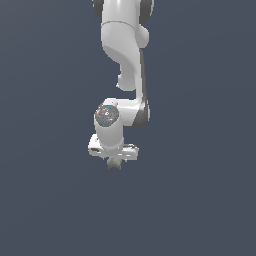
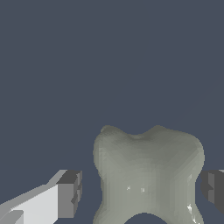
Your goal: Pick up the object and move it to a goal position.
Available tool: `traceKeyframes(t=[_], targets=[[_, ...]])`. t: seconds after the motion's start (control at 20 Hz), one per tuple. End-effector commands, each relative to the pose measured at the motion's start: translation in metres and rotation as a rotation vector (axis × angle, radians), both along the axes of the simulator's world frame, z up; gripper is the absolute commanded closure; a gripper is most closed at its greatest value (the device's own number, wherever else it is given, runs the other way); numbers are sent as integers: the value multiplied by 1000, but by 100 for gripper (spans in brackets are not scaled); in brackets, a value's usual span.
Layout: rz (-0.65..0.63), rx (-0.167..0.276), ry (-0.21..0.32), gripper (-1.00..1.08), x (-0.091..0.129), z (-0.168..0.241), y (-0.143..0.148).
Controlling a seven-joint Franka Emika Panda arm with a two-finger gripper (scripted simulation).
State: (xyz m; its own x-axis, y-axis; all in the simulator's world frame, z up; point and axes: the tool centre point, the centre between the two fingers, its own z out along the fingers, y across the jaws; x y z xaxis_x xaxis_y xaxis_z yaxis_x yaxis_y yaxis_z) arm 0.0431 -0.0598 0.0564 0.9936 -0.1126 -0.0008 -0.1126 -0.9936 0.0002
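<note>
The object [image 2: 148, 175] is a pale grey-green lump with rounded lobes. It sits between the two fingers of my gripper [image 2: 142, 192]. In the wrist view one dark finger pad [image 2: 70, 194] stands a small gap away from the lump. The other pad [image 2: 214, 188] is right at its opposite side. The jaws are spread wider than the lump. In the exterior view the white gripper [image 1: 114, 159] points straight down, and only a bit of the object [image 1: 114, 163] peeks out beneath it; the fingertips are hidden there.
A plain dark blue-grey surface [image 1: 200, 200] fills both views. The white arm [image 1: 122, 50] comes down from the top of the exterior view. No goal marker shows.
</note>
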Motion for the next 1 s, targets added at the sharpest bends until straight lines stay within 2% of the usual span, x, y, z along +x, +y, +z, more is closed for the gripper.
traceKeyframes(t=[0.0, 0.25, 0.3, 0.95], targets=[[-1, 0, -1, -92, 0, -11, 0], [-1, 0, -1, -92, 1, -17, 0], [-1, 0, -1, 108, 1, -17, 0], [-1, 0, -1, 108, 0, -15, 1]])
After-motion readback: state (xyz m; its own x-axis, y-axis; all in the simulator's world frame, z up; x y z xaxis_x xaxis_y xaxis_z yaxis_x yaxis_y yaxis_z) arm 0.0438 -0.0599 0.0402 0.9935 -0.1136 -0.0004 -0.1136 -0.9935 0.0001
